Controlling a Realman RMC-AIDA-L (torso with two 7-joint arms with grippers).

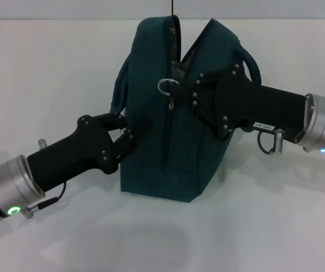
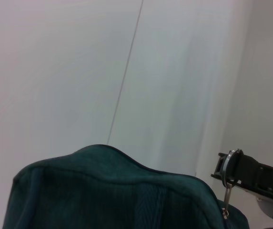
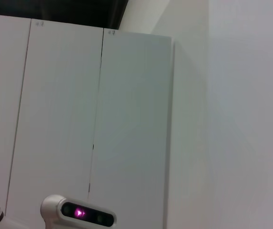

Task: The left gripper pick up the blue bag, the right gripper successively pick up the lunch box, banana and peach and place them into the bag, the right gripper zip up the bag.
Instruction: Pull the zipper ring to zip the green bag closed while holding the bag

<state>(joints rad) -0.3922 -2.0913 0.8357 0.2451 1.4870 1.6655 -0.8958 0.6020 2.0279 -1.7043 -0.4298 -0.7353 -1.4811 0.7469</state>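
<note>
The blue bag (image 1: 168, 136) stands upright on the white table, its top still gaping in a V above the ring zipper pull (image 1: 166, 86). My right gripper (image 1: 180, 85) reaches in from the right and is shut on that ring. In the left wrist view the ring (image 2: 229, 166) hangs at the tip of the right gripper's black finger (image 2: 255, 174), above the bag's top edge (image 2: 103, 191). My left gripper (image 1: 129, 129) is closing on the bag's left side, low down near a hanging handle (image 1: 118, 90). The lunch box, banana and peach are out of view.
White table (image 1: 49, 73) surrounds the bag on all sides. The right wrist view shows only white wall panels (image 3: 126, 119) and a small grey device with a pink light (image 3: 79, 213).
</note>
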